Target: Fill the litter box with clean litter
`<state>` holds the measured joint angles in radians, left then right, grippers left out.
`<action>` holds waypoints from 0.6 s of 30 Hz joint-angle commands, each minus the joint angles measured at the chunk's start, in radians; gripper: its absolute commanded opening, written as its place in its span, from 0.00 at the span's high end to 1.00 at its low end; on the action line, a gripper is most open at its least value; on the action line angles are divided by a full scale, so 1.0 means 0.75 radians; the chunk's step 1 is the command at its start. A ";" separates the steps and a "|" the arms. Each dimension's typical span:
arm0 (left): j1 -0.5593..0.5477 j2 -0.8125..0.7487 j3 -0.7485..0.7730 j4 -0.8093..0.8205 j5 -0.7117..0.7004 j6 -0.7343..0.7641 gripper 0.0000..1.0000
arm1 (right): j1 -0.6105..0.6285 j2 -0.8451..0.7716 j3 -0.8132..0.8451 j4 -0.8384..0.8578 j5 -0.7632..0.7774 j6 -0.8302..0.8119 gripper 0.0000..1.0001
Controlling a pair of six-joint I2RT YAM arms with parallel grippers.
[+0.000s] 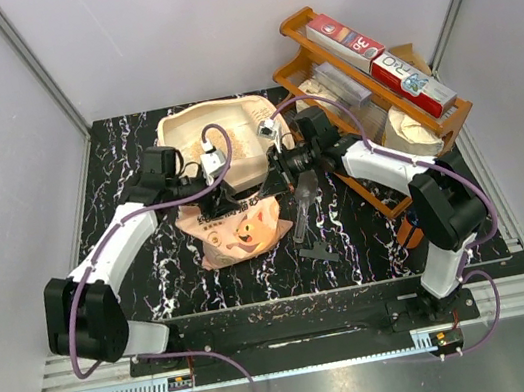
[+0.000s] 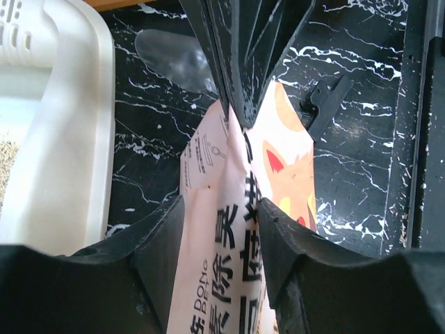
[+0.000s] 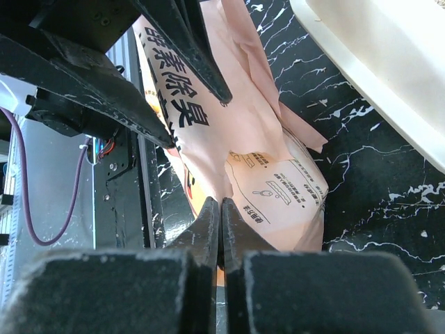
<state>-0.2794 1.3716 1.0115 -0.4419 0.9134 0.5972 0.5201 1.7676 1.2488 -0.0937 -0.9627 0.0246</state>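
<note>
The cream litter box (image 1: 191, 127) lies at the back middle of the table; its wall shows in the left wrist view (image 2: 69, 139) and the right wrist view (image 3: 389, 62). A little tan litter (image 2: 5, 163) lies inside it. The pink-orange printed bag (image 1: 237, 229) hangs just in front of the box, held by my right gripper only. My left gripper (image 1: 214, 200) (image 2: 219, 209) is closing on the bag's top. My right gripper (image 1: 265, 185) (image 3: 222, 209) is shut on the bag's thin edge. The bag fills both wrist views (image 2: 229, 229) (image 3: 236, 132).
A clear plastic scoop (image 1: 305, 211) (image 2: 170, 59) and a black clip (image 1: 325, 251) (image 2: 323, 104) lie on the black marbled table (image 1: 144, 278) right of the bag. A brown wooden rack (image 1: 374, 85) with boxes stands at the back right.
</note>
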 commanded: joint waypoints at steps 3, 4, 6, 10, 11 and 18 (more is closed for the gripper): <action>-0.065 0.094 0.112 0.084 0.034 -0.005 0.54 | -0.019 -0.039 0.049 0.164 -0.052 0.061 1.00; -0.077 0.106 0.118 0.078 0.034 -0.001 0.56 | -0.019 -0.039 0.049 0.166 -0.054 0.067 1.00; -0.090 0.143 0.144 0.037 0.040 0.014 0.60 | -0.019 -0.041 0.047 0.168 -0.052 0.069 1.00; -0.094 0.192 0.179 0.004 0.032 0.022 0.66 | -0.021 -0.048 0.039 0.168 -0.054 0.072 1.00; -0.094 0.212 0.189 -0.002 0.030 0.022 0.69 | -0.019 -0.048 0.039 0.168 -0.054 0.072 1.00; -0.090 0.317 0.320 -0.145 0.040 -0.060 0.89 | -0.021 -0.056 0.035 0.129 -0.050 0.021 0.96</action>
<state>-0.3527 1.5730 1.1740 -0.5339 0.9321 0.5816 0.5133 1.7676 1.2488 -0.0723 -0.9504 0.0463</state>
